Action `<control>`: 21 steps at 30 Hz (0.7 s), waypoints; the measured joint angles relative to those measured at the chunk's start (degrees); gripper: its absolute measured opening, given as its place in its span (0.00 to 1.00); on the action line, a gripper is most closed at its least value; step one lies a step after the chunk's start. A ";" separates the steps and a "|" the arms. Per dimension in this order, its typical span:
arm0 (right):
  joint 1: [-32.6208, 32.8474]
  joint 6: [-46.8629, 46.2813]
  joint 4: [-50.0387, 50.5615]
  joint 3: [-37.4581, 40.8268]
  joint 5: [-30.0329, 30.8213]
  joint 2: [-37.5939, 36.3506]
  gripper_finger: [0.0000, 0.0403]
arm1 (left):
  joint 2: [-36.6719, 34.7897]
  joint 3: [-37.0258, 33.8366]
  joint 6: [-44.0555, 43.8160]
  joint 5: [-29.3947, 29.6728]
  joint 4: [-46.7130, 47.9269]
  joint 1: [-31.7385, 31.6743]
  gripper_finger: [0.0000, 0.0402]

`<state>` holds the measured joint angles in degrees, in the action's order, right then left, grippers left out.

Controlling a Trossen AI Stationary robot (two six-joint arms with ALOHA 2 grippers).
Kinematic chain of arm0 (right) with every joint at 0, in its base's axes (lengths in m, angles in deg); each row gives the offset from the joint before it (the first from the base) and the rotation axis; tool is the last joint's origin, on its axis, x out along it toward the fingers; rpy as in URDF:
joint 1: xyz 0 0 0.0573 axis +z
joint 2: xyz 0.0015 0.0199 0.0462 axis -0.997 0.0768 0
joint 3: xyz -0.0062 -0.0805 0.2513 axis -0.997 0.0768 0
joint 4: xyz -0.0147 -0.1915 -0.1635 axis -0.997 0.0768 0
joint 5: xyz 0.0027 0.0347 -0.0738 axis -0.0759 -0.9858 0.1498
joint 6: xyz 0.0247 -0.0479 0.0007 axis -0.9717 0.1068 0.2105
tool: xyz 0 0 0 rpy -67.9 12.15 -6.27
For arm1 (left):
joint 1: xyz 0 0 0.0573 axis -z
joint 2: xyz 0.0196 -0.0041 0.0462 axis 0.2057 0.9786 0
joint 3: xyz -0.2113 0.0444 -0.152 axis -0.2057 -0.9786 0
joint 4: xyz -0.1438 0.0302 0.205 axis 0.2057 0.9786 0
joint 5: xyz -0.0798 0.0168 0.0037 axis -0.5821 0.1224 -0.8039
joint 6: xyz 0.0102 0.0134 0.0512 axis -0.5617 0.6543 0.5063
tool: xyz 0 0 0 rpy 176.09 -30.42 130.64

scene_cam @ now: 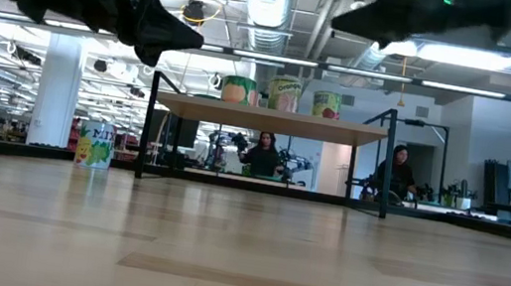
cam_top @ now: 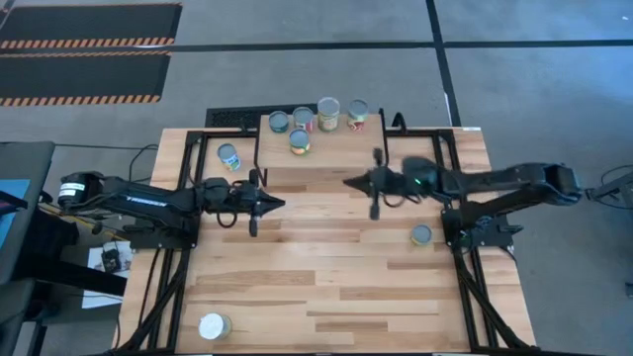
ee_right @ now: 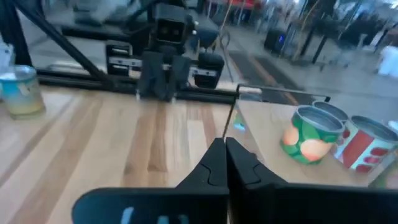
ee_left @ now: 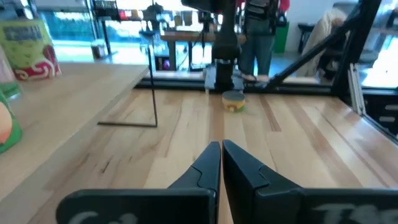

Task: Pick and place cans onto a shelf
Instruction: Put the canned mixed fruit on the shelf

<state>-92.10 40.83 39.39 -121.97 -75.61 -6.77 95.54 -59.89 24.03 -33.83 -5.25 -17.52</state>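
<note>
The shelf (cam_top: 341, 148), a light-wood board on black legs, stands at the table's far middle with several cans (cam_top: 327, 113) upright on it; the low view shows three of them (scene_cam: 284, 93). Three more cans stand on the tabletop: one left of the shelf (cam_top: 228, 156), one at the right (cam_top: 421, 234), and a white-topped one near the front left (cam_top: 214, 326). My left gripper (cam_top: 280, 204) is shut, empty and above the table, pointing right. My right gripper (cam_top: 348, 182), also shut and empty, points left, just in front of the shelf's right part.
Black frame rails run along the table's left and right sides (cam_top: 465, 257). Bare wood planks lie between the two grippers and toward the near edge (cam_top: 326, 287). People sit in the room behind the table (scene_cam: 262, 154).
</note>
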 joint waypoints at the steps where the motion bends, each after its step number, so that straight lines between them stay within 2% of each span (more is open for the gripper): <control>1: 1.47 -0.28 -2.54 2.90 0.82 -1.58 0.01 | -0.72 1.18 0.00 0.00 2.90 0.00 0.02; 5: 5.57 -0.52 -13.53 13.65 2.38 -6.43 0.01 | -4.34 7.13 0.18 2.38 19.74 0.58 0.02; 9: 6.43 -0.50 -21.47 21.66 2.72 -9.79 0.01 | -7.81 15.13 0.32 11.29 40.67 2.32 0.02; 12: 6.47 -0.46 -23.92 25.41 2.37 -13.16 0.01 | -9.75 21.50 -2.33 18.06 56.07 2.55 0.02; 15: 6.47 0.22 -23.43 27.34 2.58 -16.34 0.01 | -10.80 26.22 -3.91 21.51 69.26 0.64 0.01; 18: 6.54 0.53 -22.65 27.82 2.39 -19.71 0.01 | -10.59 27.67 -3.89 20.70 77.47 -4.79 0.00; 21: 6.78 1.13 -21.42 27.93 2.13 -21.57 0.01 | -10.13 27.67 -1.91 16.16 81.28 -11.44 0.00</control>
<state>-85.33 41.96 17.97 -94.04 -73.48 -28.35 85.42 -32.23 22.12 -17.67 76.03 -28.96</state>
